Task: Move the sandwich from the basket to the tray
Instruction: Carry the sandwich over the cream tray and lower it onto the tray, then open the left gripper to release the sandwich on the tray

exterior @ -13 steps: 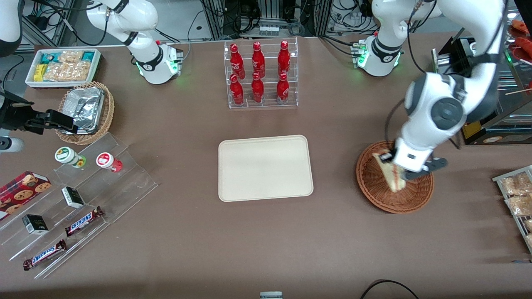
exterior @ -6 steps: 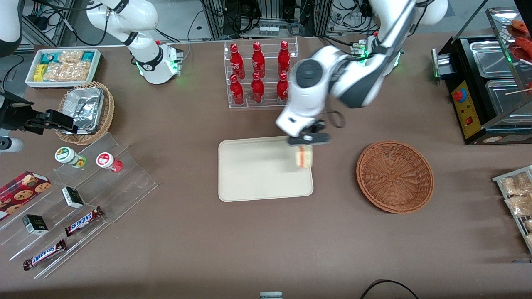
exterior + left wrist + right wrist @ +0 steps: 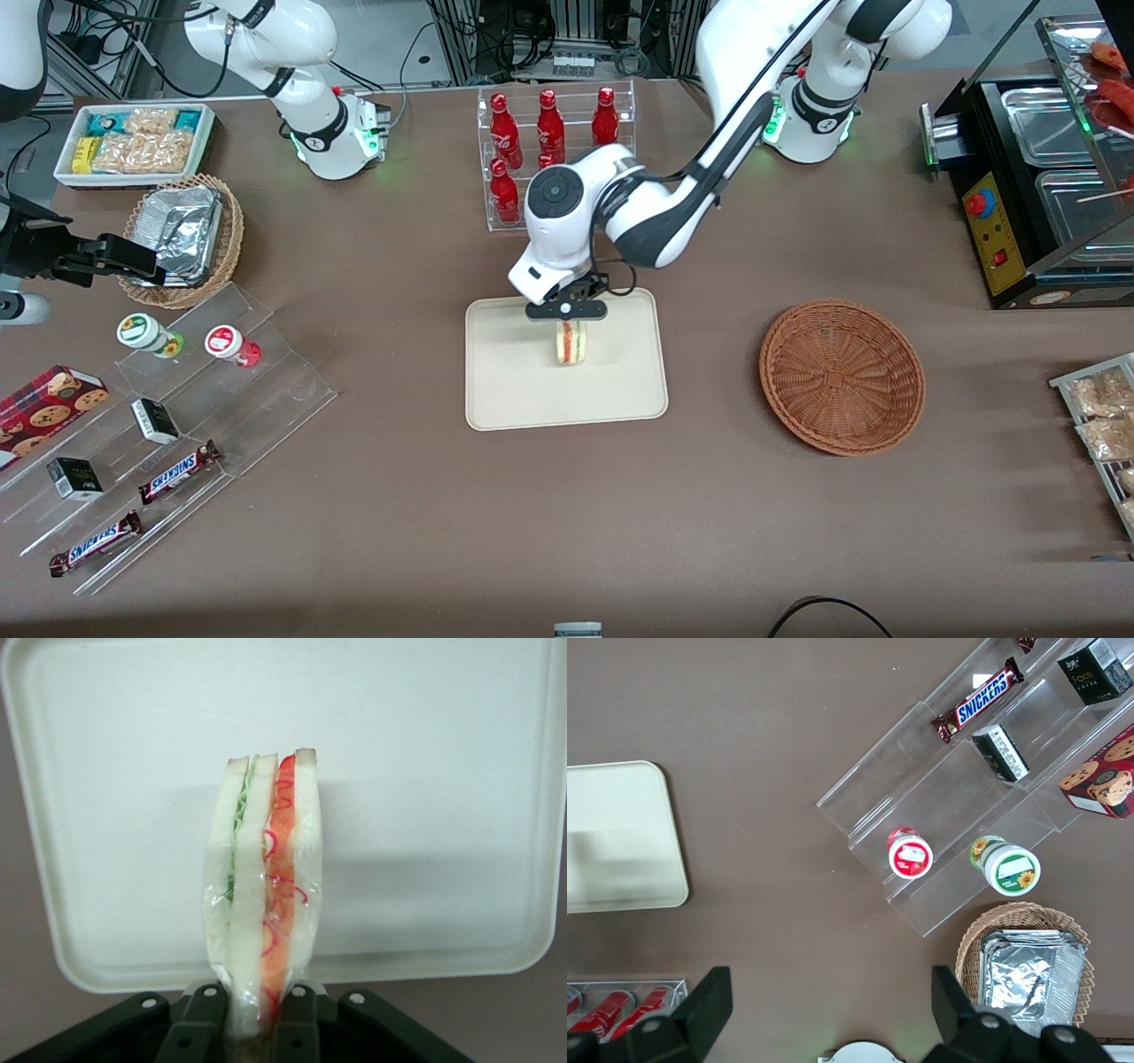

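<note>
The sandwich (image 3: 571, 342) hangs over the middle of the tray (image 3: 505, 390), with its long axis pointing from the gripper (image 3: 567, 311) down toward the tray. Its layered edge faces the front camera. In the wrist view the sandwich (image 3: 263, 895) is in a clear wrap, with green filling beside red filling between white bread, and its narrow end is clamped between the two dark fingers (image 3: 198, 1028) of the gripper (image 3: 247, 1028). Whether its free end touches the tray (image 3: 106, 815) cannot be told. The basket (image 3: 842, 377) lies beside the tray, toward the working arm's end of the table. Farther from the camera than the tray, the arm hides part of the bottle rack (image 3: 505, 159).
</note>
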Controlling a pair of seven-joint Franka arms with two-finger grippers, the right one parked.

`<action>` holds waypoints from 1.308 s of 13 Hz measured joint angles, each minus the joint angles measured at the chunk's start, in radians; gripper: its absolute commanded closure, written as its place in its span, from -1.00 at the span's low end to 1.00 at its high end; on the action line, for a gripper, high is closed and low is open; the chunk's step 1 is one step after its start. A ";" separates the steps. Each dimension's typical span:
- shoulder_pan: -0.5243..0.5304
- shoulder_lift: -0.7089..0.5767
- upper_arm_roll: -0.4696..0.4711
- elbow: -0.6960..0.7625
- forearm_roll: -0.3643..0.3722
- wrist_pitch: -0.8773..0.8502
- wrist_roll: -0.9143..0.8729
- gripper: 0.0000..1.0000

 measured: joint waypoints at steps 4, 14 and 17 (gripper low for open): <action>-0.021 0.081 0.001 0.005 0.071 0.096 -0.090 0.99; -0.014 0.066 0.014 0.044 0.094 0.077 -0.113 -1.00; 0.023 -0.040 0.017 0.066 0.079 -0.080 -0.119 -1.00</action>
